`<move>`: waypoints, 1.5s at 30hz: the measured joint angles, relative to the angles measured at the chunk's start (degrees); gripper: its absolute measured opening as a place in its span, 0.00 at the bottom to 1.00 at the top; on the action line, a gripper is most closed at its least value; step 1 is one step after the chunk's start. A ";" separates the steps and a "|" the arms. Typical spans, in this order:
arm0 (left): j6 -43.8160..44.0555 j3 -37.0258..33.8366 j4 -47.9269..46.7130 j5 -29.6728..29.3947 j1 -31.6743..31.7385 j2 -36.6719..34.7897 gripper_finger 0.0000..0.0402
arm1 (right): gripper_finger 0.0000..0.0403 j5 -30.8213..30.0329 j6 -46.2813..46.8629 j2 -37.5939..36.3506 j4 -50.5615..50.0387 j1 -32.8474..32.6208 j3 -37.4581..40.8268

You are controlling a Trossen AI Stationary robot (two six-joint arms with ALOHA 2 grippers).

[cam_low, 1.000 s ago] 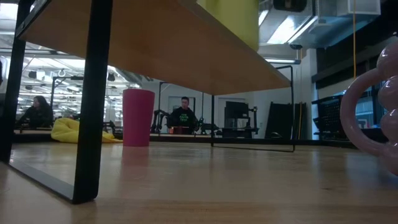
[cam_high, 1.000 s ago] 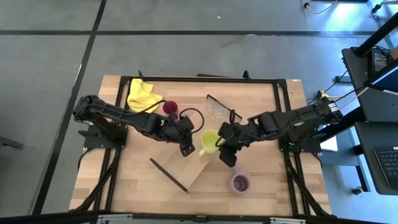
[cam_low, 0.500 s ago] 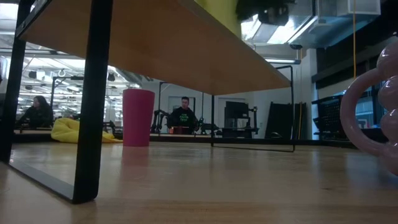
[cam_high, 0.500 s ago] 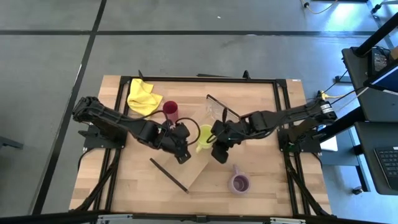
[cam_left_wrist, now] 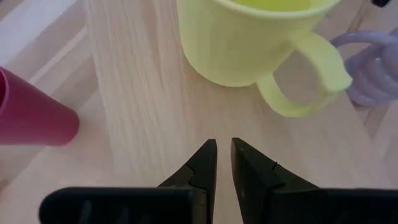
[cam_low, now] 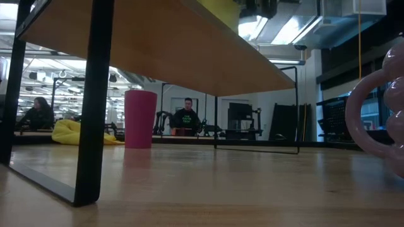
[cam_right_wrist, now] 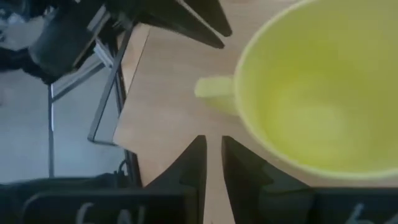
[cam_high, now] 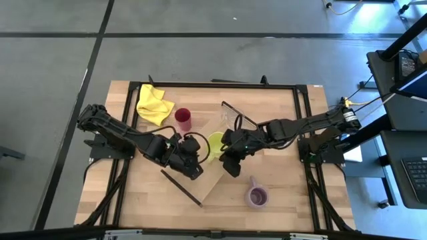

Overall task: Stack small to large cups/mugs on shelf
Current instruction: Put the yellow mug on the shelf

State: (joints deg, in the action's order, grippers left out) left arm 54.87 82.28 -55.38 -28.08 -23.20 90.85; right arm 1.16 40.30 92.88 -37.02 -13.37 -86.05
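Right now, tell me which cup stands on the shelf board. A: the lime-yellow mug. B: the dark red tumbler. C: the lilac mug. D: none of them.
A: the lime-yellow mug stands on the shelf between the two tools, while the dark red tumbler and the lilac mug sit on the tabletop off the board.
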 joint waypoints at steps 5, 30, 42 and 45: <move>4.00 0.00 0.85 -0.02 -2.13 0.00 0.11 | 0.13 -0.06 -2.12 -0.11 0.07 0.02 -1.55; 1.97 -5.16 28.55 0.63 -1.89 -0.07 0.11 | 0.13 -7.64 -12.33 -0.20 -8.57 6.58 -4.76; 2.70 -9.35 28.93 -1.42 -0.35 -0.04 0.11 | 0.13 -6.91 -10.77 -0.20 -10.64 6.56 -4.75; 1.59 -9.35 28.93 -1.44 0.44 -0.04 0.11 | 0.13 -5.80 -10.48 -0.19 -11.76 6.54 -4.72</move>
State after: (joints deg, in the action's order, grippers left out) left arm 56.46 72.93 -26.46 -29.52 -22.76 90.80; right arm -4.64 29.82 92.69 -48.77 -6.83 -90.77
